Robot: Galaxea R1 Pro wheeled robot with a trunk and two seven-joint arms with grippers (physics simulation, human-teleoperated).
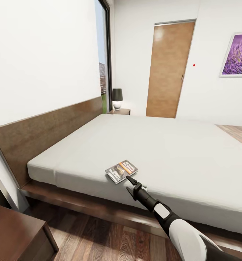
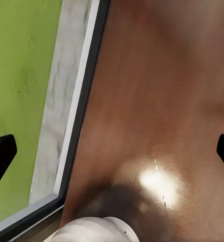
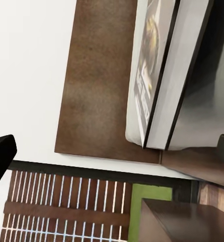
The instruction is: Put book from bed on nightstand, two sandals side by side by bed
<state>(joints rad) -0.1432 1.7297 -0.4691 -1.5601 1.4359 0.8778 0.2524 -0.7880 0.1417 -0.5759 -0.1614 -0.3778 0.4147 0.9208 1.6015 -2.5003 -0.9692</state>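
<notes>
— Head view first: what takes up the most room?

— The bed [image 1: 164,152], a wide off-white mattress on a low dark frame, its brown headboard [image 1: 45,130] running along the white wall. Beyond its far corner stands a nightstand [image 1: 120,111] with a dark-shaded lamp [image 1: 117,98] on it, next to a tall window; a wooden door [image 1: 168,69] and a purple picture [image 1: 238,54] are on the farther wall. Another dark wooden cabinet [image 1: 16,235] sits at the near corner, by the head of the bed.

— And the book [image 1: 121,171]?

— It lies flat on the mattress near the near edge, cover up (orange band visible). The right gripper [image 1: 132,184] reaches over that edge, its dark fingertip just beside the book's near corner; whether it touches cannot be told.

— Its jaws?

— Spread apart, with the book [image 3: 154,75] seen between them and nothing pinched. The left gripper [image 2: 112,151] is also spread wide, empty, over a glossy reddish-brown wooden surface [image 2: 157,101].
</notes>
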